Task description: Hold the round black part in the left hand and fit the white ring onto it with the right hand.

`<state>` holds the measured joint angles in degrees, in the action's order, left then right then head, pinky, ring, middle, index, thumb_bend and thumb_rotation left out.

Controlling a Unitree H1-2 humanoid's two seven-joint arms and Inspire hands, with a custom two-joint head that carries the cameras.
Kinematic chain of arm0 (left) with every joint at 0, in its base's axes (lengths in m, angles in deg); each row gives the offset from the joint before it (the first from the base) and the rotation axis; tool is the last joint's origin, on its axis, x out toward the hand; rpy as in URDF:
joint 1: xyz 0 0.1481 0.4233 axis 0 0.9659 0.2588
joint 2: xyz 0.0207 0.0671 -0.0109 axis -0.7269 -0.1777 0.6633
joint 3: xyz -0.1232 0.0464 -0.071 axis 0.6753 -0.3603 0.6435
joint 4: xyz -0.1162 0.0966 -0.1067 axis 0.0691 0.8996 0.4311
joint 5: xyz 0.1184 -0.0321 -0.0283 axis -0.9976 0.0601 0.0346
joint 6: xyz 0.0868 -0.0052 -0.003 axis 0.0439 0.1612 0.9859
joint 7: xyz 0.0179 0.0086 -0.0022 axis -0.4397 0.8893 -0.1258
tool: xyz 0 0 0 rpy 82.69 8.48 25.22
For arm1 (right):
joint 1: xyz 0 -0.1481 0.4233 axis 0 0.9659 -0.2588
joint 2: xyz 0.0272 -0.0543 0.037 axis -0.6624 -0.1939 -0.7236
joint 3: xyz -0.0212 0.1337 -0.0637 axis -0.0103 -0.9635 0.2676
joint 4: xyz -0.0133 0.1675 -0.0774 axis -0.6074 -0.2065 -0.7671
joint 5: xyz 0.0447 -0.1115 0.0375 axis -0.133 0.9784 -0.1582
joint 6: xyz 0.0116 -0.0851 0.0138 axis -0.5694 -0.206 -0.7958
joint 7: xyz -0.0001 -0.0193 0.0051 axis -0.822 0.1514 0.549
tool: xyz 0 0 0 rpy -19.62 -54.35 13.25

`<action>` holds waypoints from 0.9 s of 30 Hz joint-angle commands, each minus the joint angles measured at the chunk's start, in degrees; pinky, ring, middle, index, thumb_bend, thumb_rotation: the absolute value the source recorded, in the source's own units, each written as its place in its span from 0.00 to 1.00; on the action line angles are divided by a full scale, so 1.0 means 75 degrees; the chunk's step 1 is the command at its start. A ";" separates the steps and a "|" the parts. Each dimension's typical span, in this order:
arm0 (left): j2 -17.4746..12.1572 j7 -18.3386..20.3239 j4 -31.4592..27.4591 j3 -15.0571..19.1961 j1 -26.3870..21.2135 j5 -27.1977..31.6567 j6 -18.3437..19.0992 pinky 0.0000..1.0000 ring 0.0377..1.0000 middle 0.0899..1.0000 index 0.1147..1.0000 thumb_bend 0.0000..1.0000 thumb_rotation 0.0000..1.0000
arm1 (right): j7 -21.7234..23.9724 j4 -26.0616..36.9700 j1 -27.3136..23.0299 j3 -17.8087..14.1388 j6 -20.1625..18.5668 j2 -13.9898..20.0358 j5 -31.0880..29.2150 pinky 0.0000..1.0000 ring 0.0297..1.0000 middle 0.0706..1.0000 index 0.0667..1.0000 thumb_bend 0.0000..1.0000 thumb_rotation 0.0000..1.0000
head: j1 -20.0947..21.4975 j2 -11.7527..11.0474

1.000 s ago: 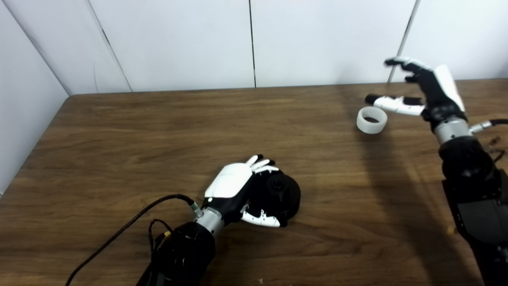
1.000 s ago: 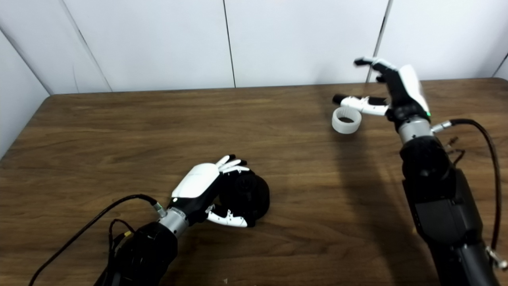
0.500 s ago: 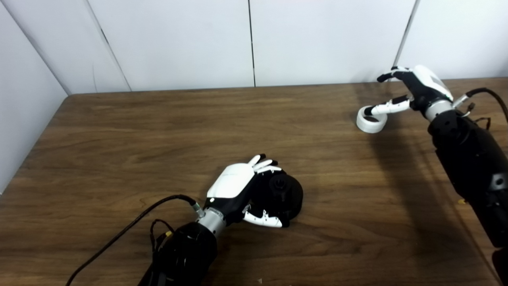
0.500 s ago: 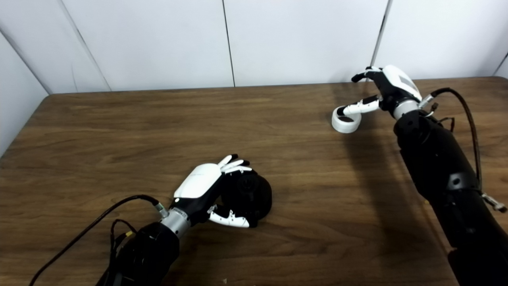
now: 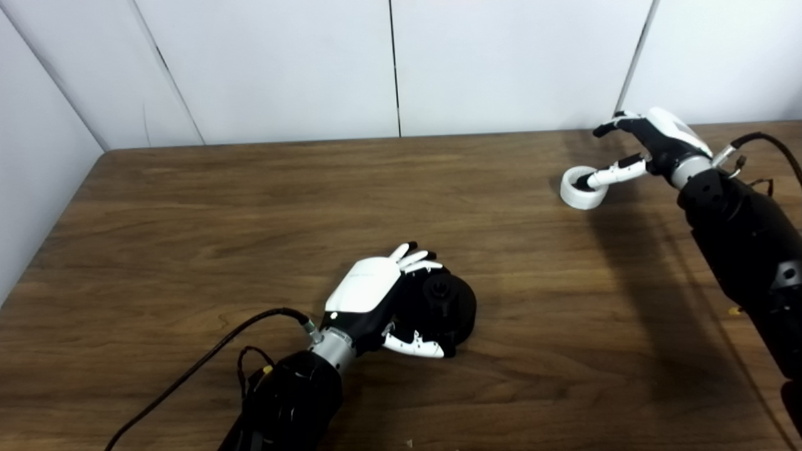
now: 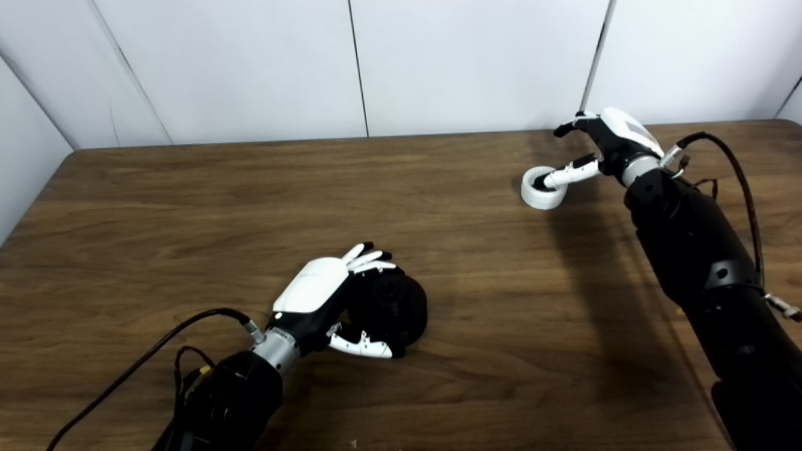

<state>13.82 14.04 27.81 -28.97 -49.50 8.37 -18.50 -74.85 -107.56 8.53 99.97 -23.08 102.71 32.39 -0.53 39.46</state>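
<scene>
The left hand (image 5: pixel 376 300) is wrapped round the round black plastic part (image 5: pixel 448 307), fingers over the top and thumb underneath. The part sits w/ its lower edge on the dark wood-grain table (image 5: pixel 250 207), hub facing toward the camera, near the front centre.

The white plastic ring (image 5: pixel 583 188) lies flat on the table at the far right, well apart from the black part. The right hand (image 5: pixel 651 144) is spread wide, nothing gripped: its thumb tip dips into the ring's bore, while the other fingers (image 5: pixel 611 125) arch above and behind the ring, not touching it as far as I can tell.

Risks from here, as I judge them:
- Only one digit is on the ring, so if the hand closes unevenly the ring prob. skids or tips away across the smooth top (light thing, nothing backing it).
- A pinch on the thin wall alone may let it pivot & drop during the carry across.
- The left hand's fingers overlap the part's edge, so they could block the ring seating.
- If the ring arrives tilted, it may jam on the part instead of sliding on.
</scene>
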 commanded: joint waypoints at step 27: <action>0.0017 0.0015 0.0205 0.0128 -0.0101 0.0030 -0.0087 0.85 0.99 0.91 0.75 0.89 0.37 | 0.0711 0.0827 -0.0021 0.0082 -0.0219 0.0139 0.0272 0.88 0.97 0.92 0.74 0.94 0.40 | -0.0099 0.0050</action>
<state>14.22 13.89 28.47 -28.22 -49.69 8.23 -19.00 -68.16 -101.90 10.66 101.48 -24.80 103.15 34.48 -1.23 39.81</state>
